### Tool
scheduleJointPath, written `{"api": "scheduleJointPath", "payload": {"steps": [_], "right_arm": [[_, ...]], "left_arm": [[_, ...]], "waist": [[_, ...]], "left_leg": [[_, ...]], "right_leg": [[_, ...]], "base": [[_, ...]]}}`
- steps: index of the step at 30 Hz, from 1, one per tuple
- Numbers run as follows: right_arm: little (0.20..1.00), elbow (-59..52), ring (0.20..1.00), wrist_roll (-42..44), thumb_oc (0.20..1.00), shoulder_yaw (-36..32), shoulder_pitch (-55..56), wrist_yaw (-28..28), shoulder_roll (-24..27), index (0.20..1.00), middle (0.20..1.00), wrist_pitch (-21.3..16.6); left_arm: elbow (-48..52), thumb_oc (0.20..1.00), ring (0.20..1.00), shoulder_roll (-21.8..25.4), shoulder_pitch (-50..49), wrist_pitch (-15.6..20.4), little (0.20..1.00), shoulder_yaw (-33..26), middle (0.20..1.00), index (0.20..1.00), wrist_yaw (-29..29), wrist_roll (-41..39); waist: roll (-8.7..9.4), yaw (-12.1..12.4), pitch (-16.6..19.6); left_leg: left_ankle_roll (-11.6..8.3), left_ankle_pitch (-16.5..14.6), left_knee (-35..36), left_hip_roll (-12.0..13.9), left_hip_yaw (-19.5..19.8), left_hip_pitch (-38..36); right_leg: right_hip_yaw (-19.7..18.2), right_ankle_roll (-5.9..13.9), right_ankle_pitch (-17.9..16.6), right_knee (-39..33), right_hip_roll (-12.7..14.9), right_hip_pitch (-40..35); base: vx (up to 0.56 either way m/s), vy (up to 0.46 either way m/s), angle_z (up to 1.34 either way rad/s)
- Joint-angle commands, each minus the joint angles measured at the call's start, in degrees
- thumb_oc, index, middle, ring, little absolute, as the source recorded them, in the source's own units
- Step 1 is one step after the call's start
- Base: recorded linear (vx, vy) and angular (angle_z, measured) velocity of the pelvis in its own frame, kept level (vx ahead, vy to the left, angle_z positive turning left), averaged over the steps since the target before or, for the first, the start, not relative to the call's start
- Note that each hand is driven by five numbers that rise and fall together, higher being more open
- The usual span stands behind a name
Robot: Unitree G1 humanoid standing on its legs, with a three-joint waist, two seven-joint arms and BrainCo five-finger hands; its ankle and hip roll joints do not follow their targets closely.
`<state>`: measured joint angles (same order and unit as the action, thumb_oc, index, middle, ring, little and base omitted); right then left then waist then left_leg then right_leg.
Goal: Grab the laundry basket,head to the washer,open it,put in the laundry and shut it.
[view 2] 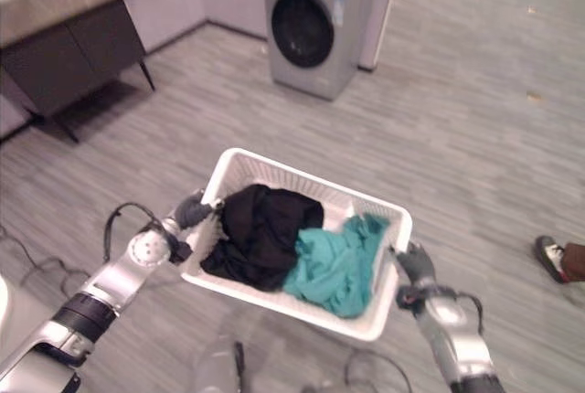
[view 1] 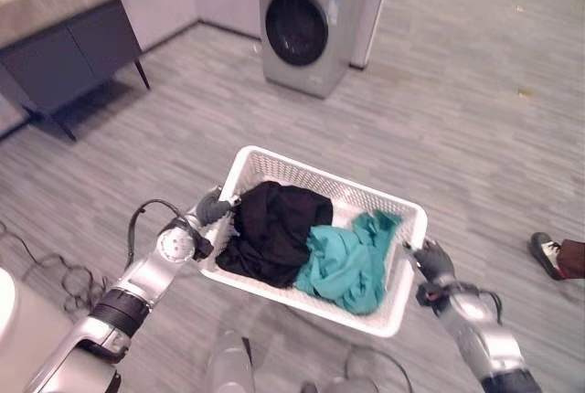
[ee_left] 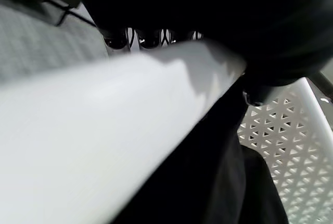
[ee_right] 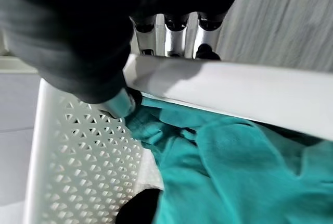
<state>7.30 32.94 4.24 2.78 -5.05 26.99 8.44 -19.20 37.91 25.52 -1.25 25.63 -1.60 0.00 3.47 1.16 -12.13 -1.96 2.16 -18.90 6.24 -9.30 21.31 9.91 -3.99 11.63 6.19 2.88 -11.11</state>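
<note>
White laundry basket (view 1: 274, 166) held off floor btwn my hands: left hand (view 1: 212, 206) fingers curled over left rim, right hand (view 1: 433, 262) clamped on right rim. Black (view 1: 274, 228) & teal clothes (view 1: 352, 260) inside. Washer (view 1: 306, 23) ahead, door shut, bare floor (view 1: 439, 119) btwn. Cabinet (view 1: 69, 50) far left; person's shoe (view 1: 547, 254) near right.

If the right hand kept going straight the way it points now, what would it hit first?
Probably the teal garment: the right hand grips the white laundry basket's rim, pointing inward over it. Depth is uncertain.
</note>
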Motion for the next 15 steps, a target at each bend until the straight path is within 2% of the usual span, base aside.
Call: {"api": "scheduleJointPath", "payload": {"steps": [1,3,6,8,9,10,11,12,13,14,15], "right_arm": [[0.200,-3.55,0.200,0.76,0.200,-3.69,-0.93,3.42,4.63,0.200,0.200,-5.13],[0.200,-2.34,0.200,0.79,0.200,-2.90,-2.57,3.08,4.17,0.200,0.200,-5.45],[0.200,-0.77,0.200,1.13,0.200,-1.67,-5.24,3.13,3.22,0.200,0.200,-5.18],[0.200,0.12,0.200,1.14,0.200,-1.58,-5.88,2.95,2.81,0.200,0.200,-5.11],[0.200,0.69,0.200,1.02,0.200,-1.79,-5.96,2.95,2.55,0.200,0.200,-5.01],[0.200,1.48,0.200,0.72,0.200,-1.53,-6.56,2.89,1.98,0.200,0.200,-5.19],[0.200,2.17,0.200,0.41,0.200,-1.43,-7.30,2.80,1.49,0.200,0.200,-4.72],[0.200,2.85,0.200,-0.26,0.200,-1.22,-7.84,2.65,1.06,0.200,0.200,-4.45],[0.200,3.20,0.200,-1.62,0.200,-0.73,-9.24,2.07,0.30,0.200,0.200,-4.22],[0.200,3.22,0.200,-1.63,0.200,-0.71,-9.32,2.06,0.32,0.200,0.200,-4.22],[0.200,3.77,0.200,-2.05,0.200,-0.72,-9.77,2.02,0.01,0.200,0.200,-4.32]], "left_arm": [[-2.33,0.200,0.200,4.60,5.42,0.01,0.200,-10.34,0.200,0.200,-4.10,-2.19],[-2.70,0.200,0.200,4.69,5.22,-0.04,0.200,-10.26,0.200,0.200,-4.33,-1.97],[-3.00,0.200,0.200,5.39,4.87,-0.30,0.200,-10.23,0.200,0.200,-4.04,-2.56],[-2.91,0.200,0.200,5.92,4.55,-0.20,0.200,-10.09,0.200,0.200,-3.90,-2.81],[-2.94,0.200,0.200,6.20,4.45,-0.19,0.200,-9.92,0.200,0.200,-3.59,-2.82],[-3.18,0.200,0.200,6.76,3.93,-0.07,0.200,-9.58,0.200,0.200,-3.65,-2.87],[-3.61,0.200,0.200,7.35,4.01,-0.16,0.200,-9.42,0.200,0.200,-3.80,-3.20],[-4.01,0.200,0.200,7.33,4.82,-0.33,0.200,-8.67,0.200,0.200,-3.79,-2.84],[-3.81,0.200,0.200,7.64,4.73,-0.62,0.200,-8.71,0.200,0.200,-4.35,-3.26],[-3.82,0.200,0.200,7.64,4.75,-0.61,0.200,-8.76,0.200,0.200,-4.35,-3.26],[-4.45,0.200,0.200,7.66,4.94,-0.54,0.200,-8.69,0.200,0.200,-4.71,-3.52]], "waist": [[-0.02,2.70,1.37],[0.06,3.69,1.60],[-0.25,4.73,2.85],[0.34,5.49,4.49],[1.19,5.80,5.08],[2.16,6.16,5.35],[2.27,6.17,5.21],[2.39,5.79,4.88],[0.61,5.00,3.78],[0.52,5.10,3.87],[-0.40,4.46,3.53]], "left_leg": [[-0.53,2.43,17.31,-2.19,1.17,-8.09],[-0.73,3.16,22.47,-3.22,2.86,-6.02],[-0.20,4.06,21.20,-3.03,3.25,-6.25],[0.82,5.93,19.70,-4.01,4.33,-7.03],[1.37,5.54,17.49,-4.89,4.53,-7.23],[2.44,4.43,15.10,-6.08,4.07,-7.40],[3.59,3.05,13.95,-6.36,3.61,-8.58],[5.00,1.24,13.10,-7.22,2.99,-10.12],[7.12,-1.36,12.78,-6.95,2.31,-13.97],[7.11,-1.23,12.82,-6.81,2.21,-13.80],[8.02,-2.25,12.95,-6.87,2.34,-15.54]], "right_leg": [[1.82,6.41,-3.92,-6.45,-4.44,1.20],[0.52,5.95,-1.02,-5.16,-5.18,-1.13],[-2.13,5.67,2.08,-3.48,-5.89,-3.89],[-3.21,6.33,2.28,-0.25,-5.03,-4.27],[-3.58,7.64,0.75,2.96,-4.14,-4.15],[-3.65,10.43,-5.50,8.82,-2.50,-2.96],[-3.89,12.30,-9.82,15.62,-1.13,-0.10],[-3.81,14.56,-15.53,22.67,0.70,1.64],[-2.07,15.33,-20.42,36.98,3.30,7.04],[-2.18,15.26,-20.49,37.16,3.20,7.40],[-0.95,15.15,-20.38,41.85,4.14,10.22]], "base": [[0.42,0.060,-0.19],[0.52,0.039,-0.51],[0.56,0.097,-0.61],[0.60,0.143,-0.21],[0.59,0.160,-0.31],[0.56,0.187,-0.14],[0.55,0.218,-0.22],[0.57,0.295,-0.33],[0.42,0.225,-0.29],[0.36,0.226,-0.29],[0.29,0.150,-0.17]]}}
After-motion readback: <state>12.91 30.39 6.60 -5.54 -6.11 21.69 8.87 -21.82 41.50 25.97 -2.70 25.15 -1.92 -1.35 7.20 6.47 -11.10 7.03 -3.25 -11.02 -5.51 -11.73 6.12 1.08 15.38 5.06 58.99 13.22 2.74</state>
